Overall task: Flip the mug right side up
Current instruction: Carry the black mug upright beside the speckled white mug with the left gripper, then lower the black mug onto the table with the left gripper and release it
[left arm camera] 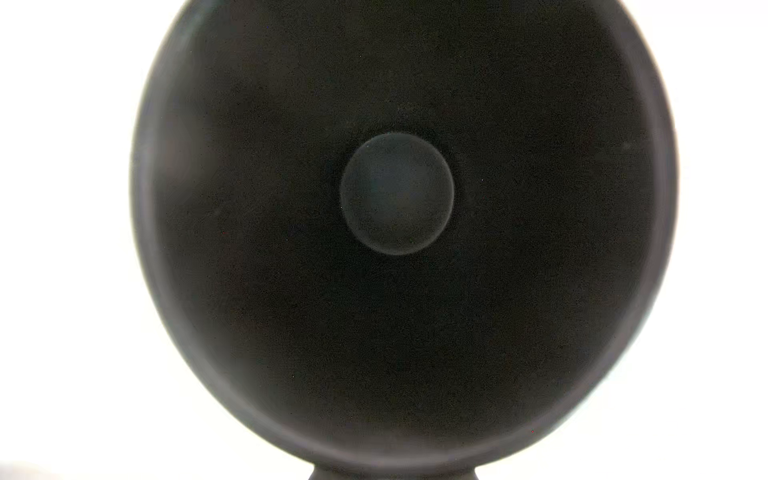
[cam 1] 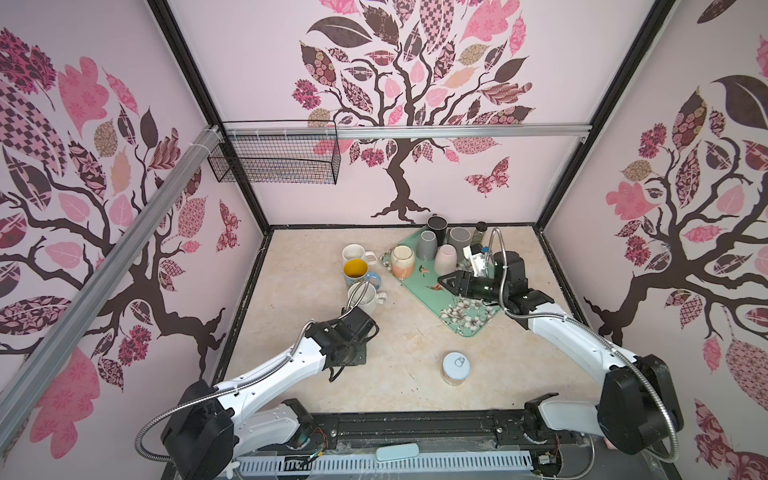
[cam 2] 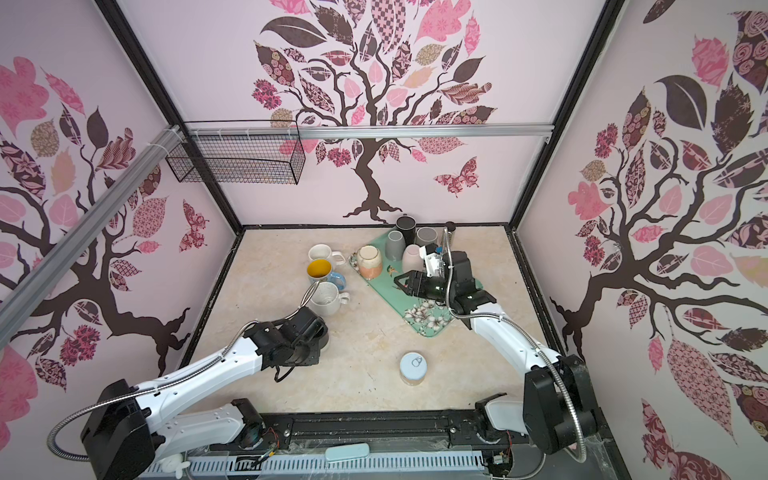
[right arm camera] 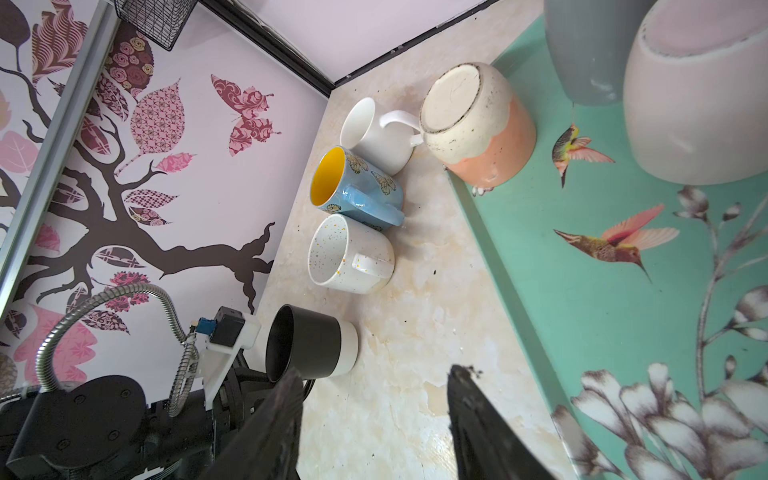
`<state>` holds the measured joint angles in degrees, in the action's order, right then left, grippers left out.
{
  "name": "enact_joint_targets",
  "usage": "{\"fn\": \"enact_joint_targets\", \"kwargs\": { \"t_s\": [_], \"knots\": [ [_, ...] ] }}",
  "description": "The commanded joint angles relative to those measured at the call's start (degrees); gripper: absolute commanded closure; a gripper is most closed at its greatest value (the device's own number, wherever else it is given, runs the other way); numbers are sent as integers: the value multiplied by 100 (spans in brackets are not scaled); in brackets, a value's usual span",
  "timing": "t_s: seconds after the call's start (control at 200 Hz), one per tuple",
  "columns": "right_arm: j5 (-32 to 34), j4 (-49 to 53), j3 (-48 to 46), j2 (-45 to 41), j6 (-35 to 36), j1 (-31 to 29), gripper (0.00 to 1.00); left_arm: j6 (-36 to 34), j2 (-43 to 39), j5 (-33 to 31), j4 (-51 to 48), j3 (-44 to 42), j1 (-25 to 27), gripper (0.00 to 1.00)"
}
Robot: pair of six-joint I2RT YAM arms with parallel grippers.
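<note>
Black ceramic, white band at the foot: the black mug (right arm camera: 311, 345) stands directly beneath the left gripper (cam 1: 358, 329), mouth up toward it, long axis running straight along the jaws' reach. Those jaws are closed, seemingly pinching the handle, though the contact itself is hidden. The foot looks seated on the tabletop (right arm camera: 415, 324). Off to the side, well clear, the right gripper (right arm camera: 376, 370) hangs with jaws apart and empty by the tray (right arm camera: 582, 299). Left arm's job, I'd say: let go, lift straight up along that axis.
</note>
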<state>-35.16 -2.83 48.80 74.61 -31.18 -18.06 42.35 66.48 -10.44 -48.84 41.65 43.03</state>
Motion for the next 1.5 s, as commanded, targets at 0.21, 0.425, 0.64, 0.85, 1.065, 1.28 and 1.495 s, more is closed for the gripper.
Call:
{"fn": "enact_joint_targets", "kwargs": {
  "t_s": [0.21, 0.425, 0.64, 0.85, 1.065, 1.28, 1.495],
  "knots": [
    [-137, -183, -52, 27, -11, 22, 43, 595, 614, -143, 818, 129, 2, 95],
    [-128, -172, -46, 26, 20, 22, 43, 743, 696, -87, 668, 371, 2, 69],
    [-215, -270, -6, 127, -85, 18, 43, 693, 161, -12, 328, 668, -29, 61],
    [-247, -248, 7, 114, -116, 23, 43, 228, -440, 173, -273, 890, -697, 61],
    [-110, 90, 57, 37, -2, -10, 46, -296, -584, 933, -370, 474, -1909, 65],
    [-35, 169, 22, 121, 18, -215, 47, -230, -420, 1788, -16, 168, -2106, 72],
    [-24, 280, 94, 203, 126, -225, 48, 477, -438, 2016, 700, -322, -1631, 74]
  ]
}}
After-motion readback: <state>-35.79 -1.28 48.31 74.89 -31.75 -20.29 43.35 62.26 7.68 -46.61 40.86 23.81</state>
